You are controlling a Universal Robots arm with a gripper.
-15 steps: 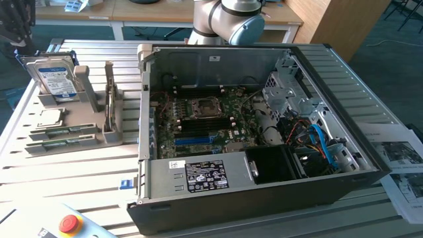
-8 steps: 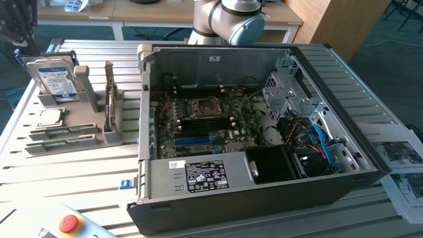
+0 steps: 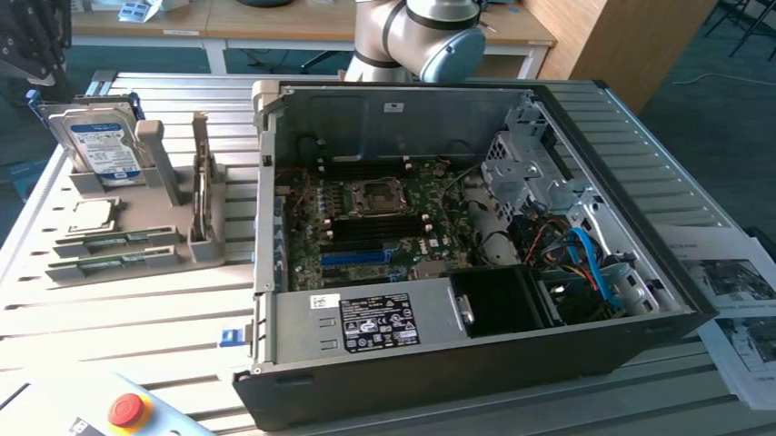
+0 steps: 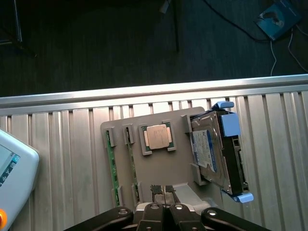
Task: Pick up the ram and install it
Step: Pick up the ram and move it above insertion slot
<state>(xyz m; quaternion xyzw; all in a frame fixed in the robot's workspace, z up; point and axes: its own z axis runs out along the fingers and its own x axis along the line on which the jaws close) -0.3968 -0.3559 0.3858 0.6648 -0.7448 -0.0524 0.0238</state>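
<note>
Two green ram sticks lie on edge in slots of the grey holder, left of the open computer case in the exterior view. An expansion card stands upright along the holder's side nearest the case. My gripper hangs high above the holder, with its dark pads pressed together and nothing seen between them. Only part of the arm shows, behind the case.
The holder also carries a silver hard drive and a square CPU. The case lies open with its motherboard exposed. A pendant with a red button and papers lie on the slatted table.
</note>
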